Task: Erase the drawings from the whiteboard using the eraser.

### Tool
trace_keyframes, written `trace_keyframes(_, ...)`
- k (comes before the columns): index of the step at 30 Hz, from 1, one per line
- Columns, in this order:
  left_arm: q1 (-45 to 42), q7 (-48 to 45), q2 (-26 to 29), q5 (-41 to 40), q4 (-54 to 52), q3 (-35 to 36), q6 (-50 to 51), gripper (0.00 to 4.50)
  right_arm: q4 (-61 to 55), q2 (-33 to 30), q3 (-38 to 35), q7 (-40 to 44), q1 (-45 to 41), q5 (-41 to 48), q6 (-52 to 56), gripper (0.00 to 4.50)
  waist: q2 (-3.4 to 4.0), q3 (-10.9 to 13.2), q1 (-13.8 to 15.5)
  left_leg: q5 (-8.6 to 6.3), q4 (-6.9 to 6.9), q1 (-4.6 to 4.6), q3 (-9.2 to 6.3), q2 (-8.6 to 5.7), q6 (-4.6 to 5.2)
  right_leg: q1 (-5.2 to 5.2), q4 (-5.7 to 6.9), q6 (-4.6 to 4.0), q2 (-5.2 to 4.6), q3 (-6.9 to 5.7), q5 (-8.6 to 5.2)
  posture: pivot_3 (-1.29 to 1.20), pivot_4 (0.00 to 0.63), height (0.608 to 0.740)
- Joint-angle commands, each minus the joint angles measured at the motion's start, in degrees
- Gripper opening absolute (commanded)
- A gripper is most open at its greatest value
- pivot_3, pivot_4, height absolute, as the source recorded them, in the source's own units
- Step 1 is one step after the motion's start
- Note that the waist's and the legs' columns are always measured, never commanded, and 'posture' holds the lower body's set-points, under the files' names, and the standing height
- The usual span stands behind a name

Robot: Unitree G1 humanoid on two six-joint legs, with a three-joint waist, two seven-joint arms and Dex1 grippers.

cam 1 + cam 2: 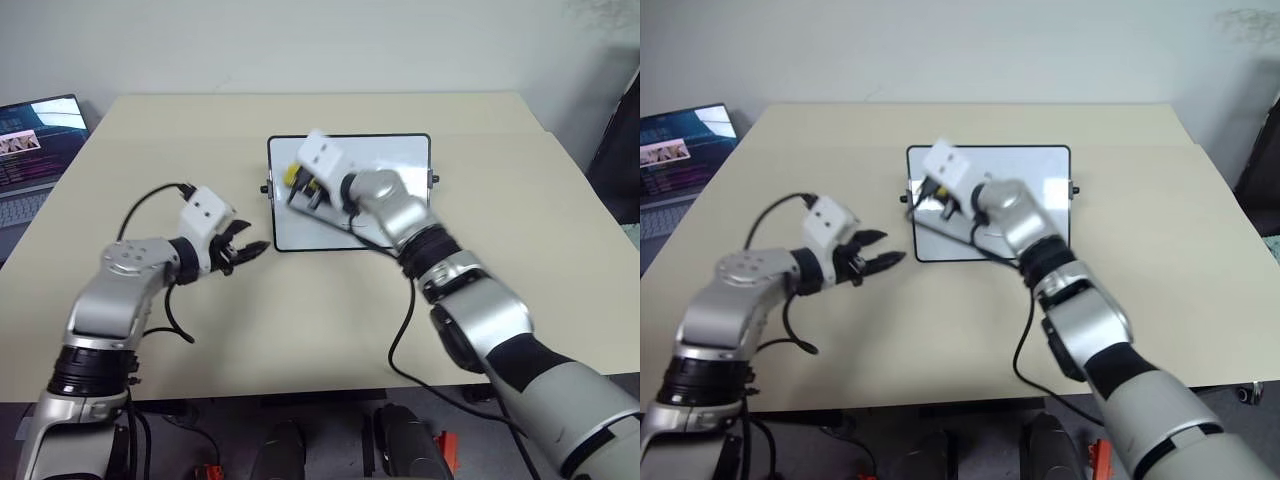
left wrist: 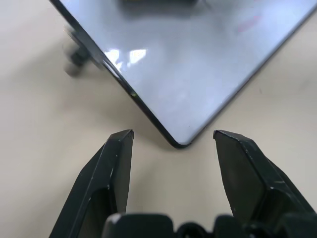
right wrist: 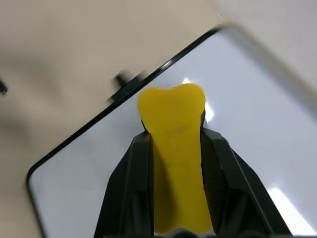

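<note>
The whiteboard [image 1: 402,160] lies flat in the middle of the table, with a thin black frame and a small knob [image 1: 266,188] on its left side. My right gripper [image 1: 298,186] hovers over the board's left part, shut on the yellow eraser [image 3: 171,109], which sticks out past the fingertips. My left gripper [image 1: 250,240] is open just off the board's near-left corner [image 2: 177,143], low over the table and apart from the board. One faint reddish stroke of the drawings [image 2: 247,23] shows on the board in the left wrist view.
An open laptop [image 1: 35,150] sits at the far left beyond the beige table [image 1: 520,220]. Black cables trail from both wrists. Bare tabletop surrounds the board on all sides.
</note>
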Motion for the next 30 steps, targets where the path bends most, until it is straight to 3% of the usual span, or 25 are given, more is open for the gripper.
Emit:
trace_keyframes(1,-0.87,-3.77,4.66,-2.19,-3.07,4.03,0.21,2.79,-24.08,-10.15,0.21,11.39,6.96,3.01,8.37,0.96,0.0,0.0,0.1,-0.01,0.0,0.0,0.01,0.0,0.0,0.0,-0.01,0.01,0.0,0.0,-0.02,0.0,0.15,0.74)
trace_keyframes(5,-0.62,-6.41,7.54,-3.96,-3.03,5.69,-0.26,2.79,-40.59,-23.46,-0.83,20.23,13.63,6.5,13.3,0.96,0.08,0.05,0.76,-0.12,-0.01,-0.2,0.01,-0.01,-0.1,-0.01,-0.37,0.11,-0.05,-0.05,-0.1,0.0,0.15,0.74)
trace_keyframes(9,-0.61,-7.68,7.66,-2.72,-1.61,3.79,-2.35,2.79,-38.47,-29.92,-1.19,19.15,15.16,4.6,11.72,0.96,0.09,0.06,-0.08,-0.15,-0.01,-0.04,0.28,0.11,-0.06,0.03,-0.39,0.1,0.01,0.07,-0.1,0.0,0.15,0.74)
trace_keyframes(13,-1.48,-7.47,6.3,-2.29,-0.16,2.27,-3.0,2.79,-31.14,-34.28,-1.22,16.54,17.07,1.86,2.92,0.96,0.07,0.05,0.32,-0.13,0.11,-0.04,0.29,0.16,-0.06,0.12,-0.43,0.09,0.07,0.07,-0.09,0.0,0.15,0.74)
trace_keyframes(21,-0.06,-6.68,6.29,-1.59,-1.44,1.57,-3.01,2.79,-24.79,-36.46,-2.35,15.13,18.63,2.41,-4.47,0.96,0.07,0.07,0.45,-0.14,0.07,-0.08,0.34,0.15,-0.06,0.08,-0.47,0.08,0.06,0.13,-0.06,0.0,0.15,0.74)
trace_keyframes(30,-1.36,-4.79,5.78,0.15,-1.29,1.59,-5.16,2.79,-23.16,-35.5,-2.72,13.89,17.01,3.21,-4.2,0.96,0.07,0.06,0.57,-0.14,0.07,-0.08,0.33,0.15,-0.07,0.1,-0.47,0.08,0.06,0.12,-0.06,0.0,0.15,0.74)
